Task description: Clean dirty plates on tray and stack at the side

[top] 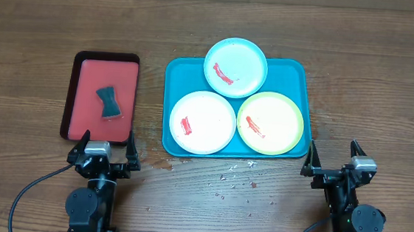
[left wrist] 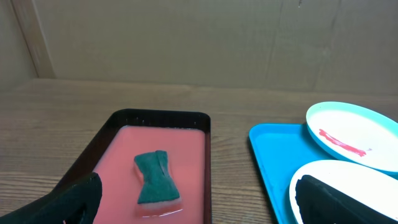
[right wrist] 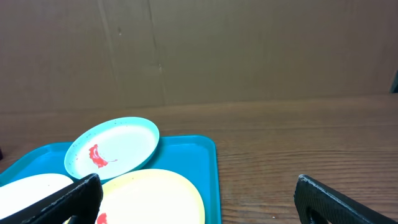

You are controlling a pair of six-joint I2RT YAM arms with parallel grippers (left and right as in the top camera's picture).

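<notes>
Status: cleaning not yet begun, by my read. On the tray [top: 293, 75] sit the light blue plate [top: 235, 67] over its far rim, white plate [top: 202, 122] near-left and yellow-green plate [top: 269, 123] near-right, each smeared red. Left gripper [top: 107, 144] and right gripper [top: 332, 157] hang spread wide and empty off the tray's near side. Your next move: fetch the sponge [top: 107, 102] from the red tray [top: 92, 66], left of the tray. No readable writing.

Three plates [top: 203, 122] on tray [top: 293, 74]; sponge [top: 107, 102] in small tray [top: 92, 70], left of it.
</notes>
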